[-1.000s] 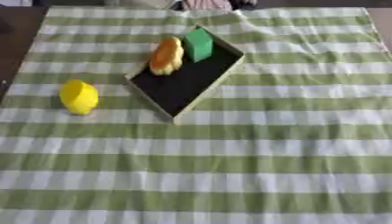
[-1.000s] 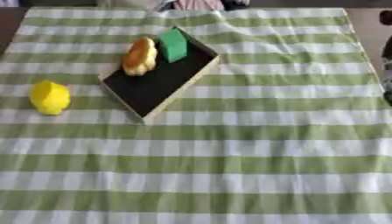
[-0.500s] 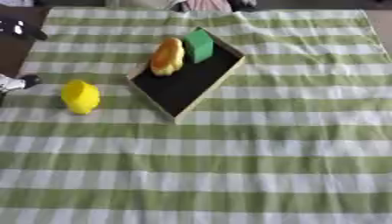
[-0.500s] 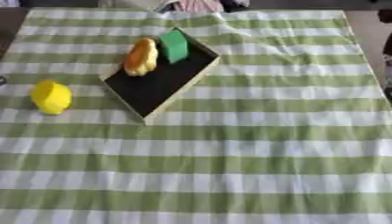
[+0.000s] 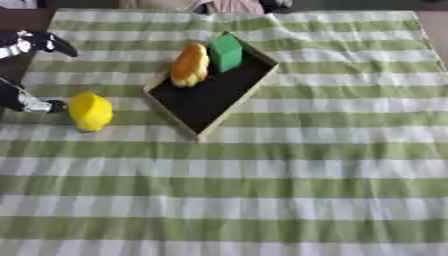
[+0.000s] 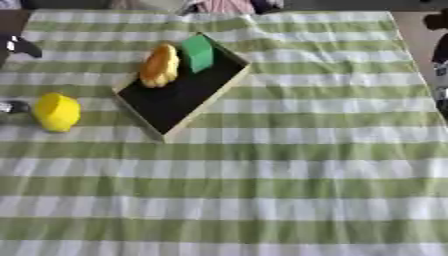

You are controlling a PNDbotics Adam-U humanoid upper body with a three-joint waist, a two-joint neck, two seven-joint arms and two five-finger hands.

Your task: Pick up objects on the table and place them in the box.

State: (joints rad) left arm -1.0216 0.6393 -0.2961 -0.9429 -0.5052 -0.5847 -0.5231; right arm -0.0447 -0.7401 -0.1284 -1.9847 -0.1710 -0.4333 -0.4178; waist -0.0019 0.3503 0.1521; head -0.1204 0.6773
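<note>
Left hand at the table's left edge, spread beside the yellow object; the box holds two things.

The black left hand (image 5: 26, 75) comes in from the left edge with its fingers and thumb spread apart and holding nothing: one tip reaches over the cloth, past the dark table edge, the other lies just beside the rounded yellow lemon-like object (image 5: 90, 111), which sits on the green-and-white striped tablecloth (image 5: 306, 165). Right of that, the shallow black rectangular box with a pale wooden rim (image 5: 210, 95) lies askew; at its far end sit an orange oval bread-like object (image 5: 190, 65) and a green block (image 5: 226, 52) side by side. Dark shapes at the right edge of the right eye view may be the right hand; I cannot tell its state.
</note>
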